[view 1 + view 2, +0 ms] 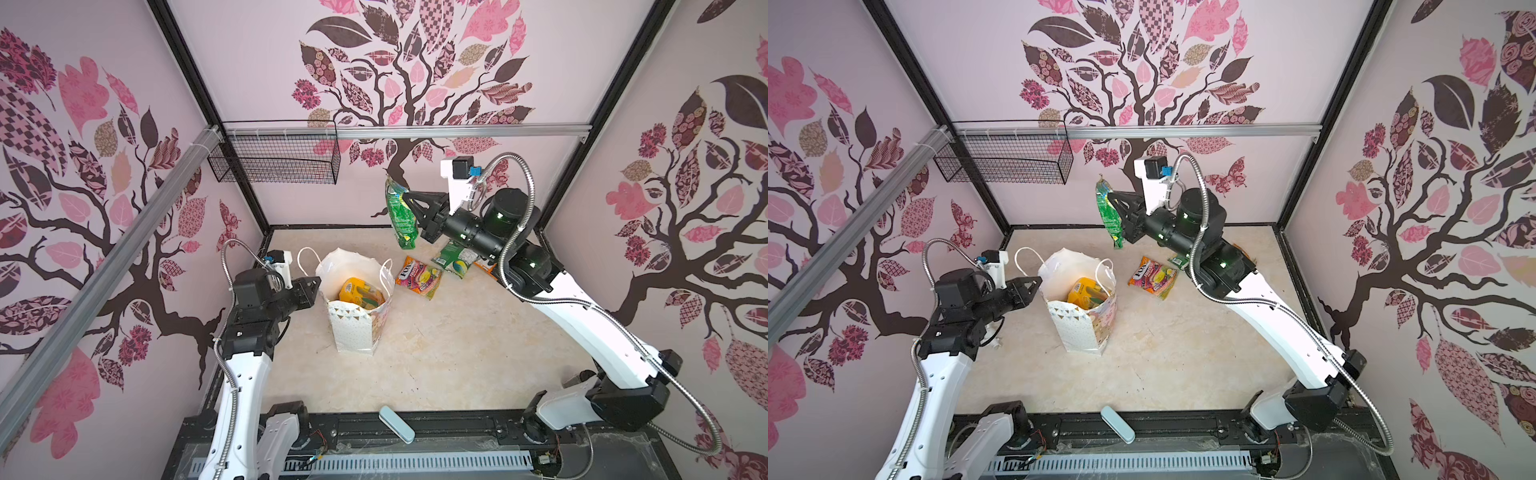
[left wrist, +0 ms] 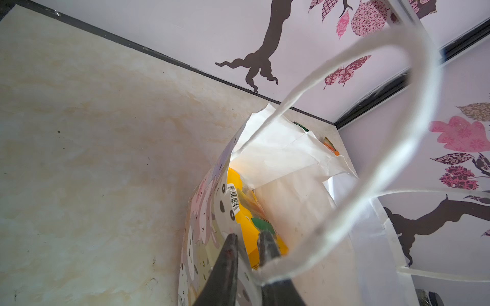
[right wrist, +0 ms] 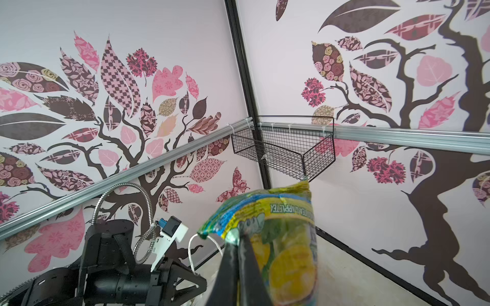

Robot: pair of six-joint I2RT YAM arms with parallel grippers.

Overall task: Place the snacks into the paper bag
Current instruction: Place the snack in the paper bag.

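The white paper bag stands upright and open left of the table's middle, with a yellow snack packet inside. My left gripper is shut on the bag's left rim, one jaw inside and one outside. High above the table, behind and to the right of the bag, my right gripper is shut on the top of a hanging green and yellow packet. A FOXS packet, a green packet and a partly hidden orange one lie on the table.
A black wire basket hangs on the back wall at the left. A pale blue bar lies at the table's front edge. Walls close in on three sides.
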